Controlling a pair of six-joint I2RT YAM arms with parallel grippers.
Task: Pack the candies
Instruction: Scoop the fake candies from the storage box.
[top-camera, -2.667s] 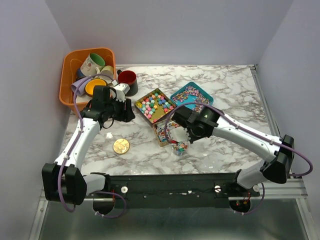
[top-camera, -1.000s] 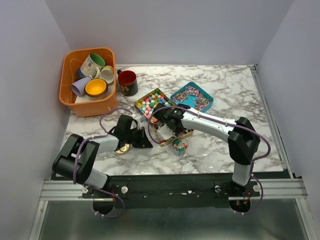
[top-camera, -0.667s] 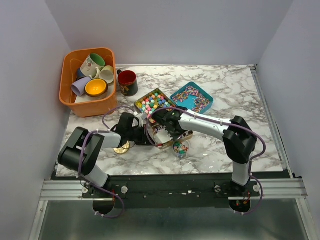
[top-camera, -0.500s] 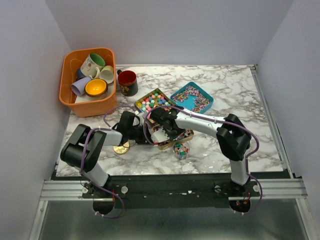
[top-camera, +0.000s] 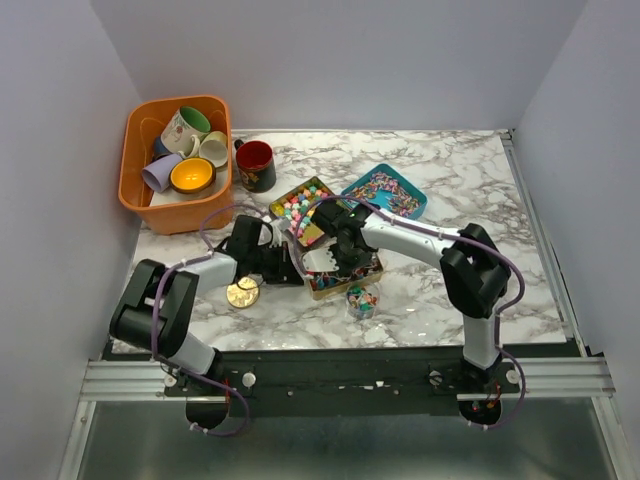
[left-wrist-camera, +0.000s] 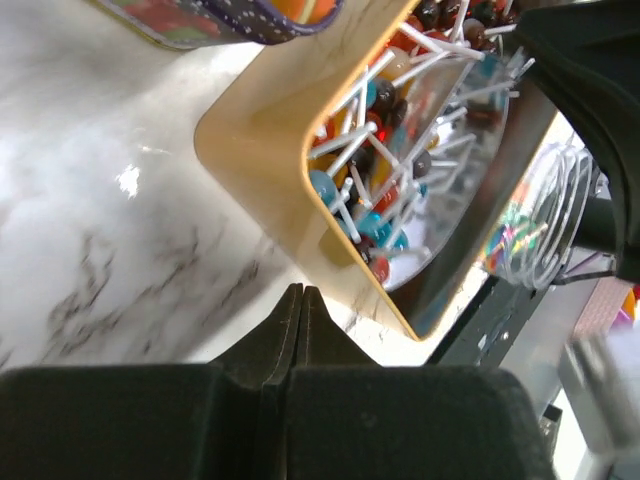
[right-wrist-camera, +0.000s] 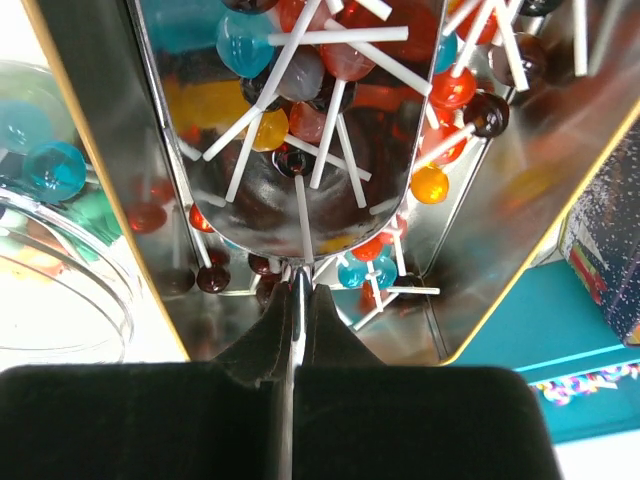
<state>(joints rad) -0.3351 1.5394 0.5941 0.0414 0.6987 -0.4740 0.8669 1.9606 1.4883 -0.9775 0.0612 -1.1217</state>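
Your left arm lies low along the counter (left-wrist-camera: 100, 230). Its claw (left-wrist-camera: 298, 292) is pinched fully closed on nothing, tips right at the corner of the lollipop tin (left-wrist-camera: 255, 150). Your right arm doubles back over that tin, claw (right-wrist-camera: 297, 285) clamped tight on a metal scoop (right-wrist-camera: 240, 210) dipped inside it. The candies (right-wrist-camera: 300, 70) are little red, blue and orange balls on white sticks, heaped in the tin, some in the scoop.
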